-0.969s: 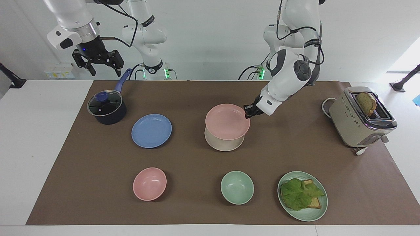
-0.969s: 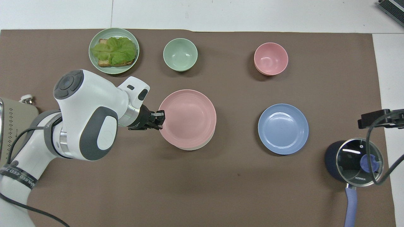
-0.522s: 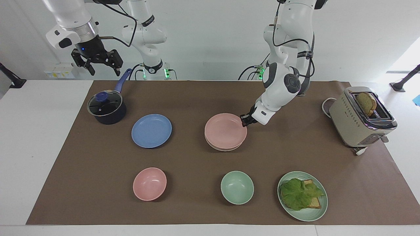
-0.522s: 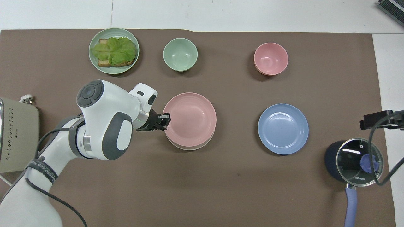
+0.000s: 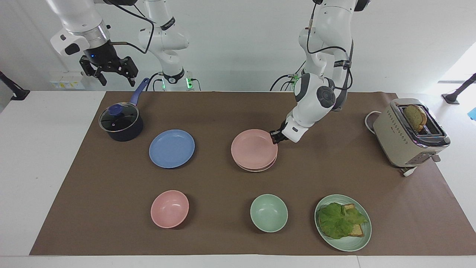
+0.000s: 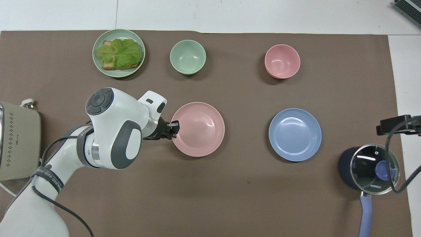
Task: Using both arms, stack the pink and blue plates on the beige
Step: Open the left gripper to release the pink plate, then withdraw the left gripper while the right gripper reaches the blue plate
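The pink plate lies on the beige plate at the middle of the mat, and only a thin rim of the beige one shows under it. My left gripper is low at the pink plate's rim, on the side toward the left arm's end of the table. The blue plate lies alone on the mat beside the stack, toward the right arm's end. My right gripper hangs open and empty high over the pot.
A dark pot with a glass lid stands near the blue plate, closer to the robots. A pink bowl, a green bowl and a green plate with lettuce and bread line the edge farthest from the robots. A toaster stands at the left arm's end.
The left arm has lowered the pink plate from above the beige plate down onto it. The right gripper has stayed still.
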`<state>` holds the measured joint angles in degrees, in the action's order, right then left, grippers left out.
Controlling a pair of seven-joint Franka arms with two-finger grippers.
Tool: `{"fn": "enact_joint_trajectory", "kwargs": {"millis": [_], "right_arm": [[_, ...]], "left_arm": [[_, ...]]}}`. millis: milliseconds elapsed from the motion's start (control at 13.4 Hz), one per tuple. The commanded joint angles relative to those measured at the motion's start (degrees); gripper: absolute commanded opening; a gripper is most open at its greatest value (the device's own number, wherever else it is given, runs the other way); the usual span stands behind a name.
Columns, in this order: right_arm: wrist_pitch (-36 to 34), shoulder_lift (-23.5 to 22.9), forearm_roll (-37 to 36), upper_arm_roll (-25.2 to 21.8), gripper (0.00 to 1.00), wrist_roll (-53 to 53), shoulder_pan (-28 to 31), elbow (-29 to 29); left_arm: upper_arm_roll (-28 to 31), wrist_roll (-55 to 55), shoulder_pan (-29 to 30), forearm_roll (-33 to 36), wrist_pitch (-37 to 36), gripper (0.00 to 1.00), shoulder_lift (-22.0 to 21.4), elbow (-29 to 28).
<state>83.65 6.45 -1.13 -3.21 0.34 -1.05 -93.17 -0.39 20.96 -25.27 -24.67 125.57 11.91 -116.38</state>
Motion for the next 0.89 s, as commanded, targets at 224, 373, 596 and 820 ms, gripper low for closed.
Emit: {"fn": "enact_joint_trajectory", "kwargs": {"millis": [224, 373, 596, 820], "right_arm": [[-0.2, 2.1, 1.0, 0.2, 1.00, -1.7, 1.0, -2.4], [1.2, 2.3, 1.0, 0.2, 1.00, -1.7, 1.0, -3.2], [4.1, 2.2, 0.3, 0.2, 1.00, -1.3, 0.8, -3.8], [8.6, 1.9, 1.0, 0.3, 1.00, -1.7, 0.8, -9.0]], "left_arm": [[1.0, -0.5, -0.2, -0.5, 0.4, 1.00, -1.2, -0.5], [1.4, -0.6, 2.6, 1.4, -1.8, 1.00, -1.9, 1.1], [1.4, -0.7, 7.8, 8.7, -10.9, 1.00, -2.1, 7.4], [1.4, -4.4, 12.6, 15.7, -20.7, 1.00, -2.8, 14.4]]}}
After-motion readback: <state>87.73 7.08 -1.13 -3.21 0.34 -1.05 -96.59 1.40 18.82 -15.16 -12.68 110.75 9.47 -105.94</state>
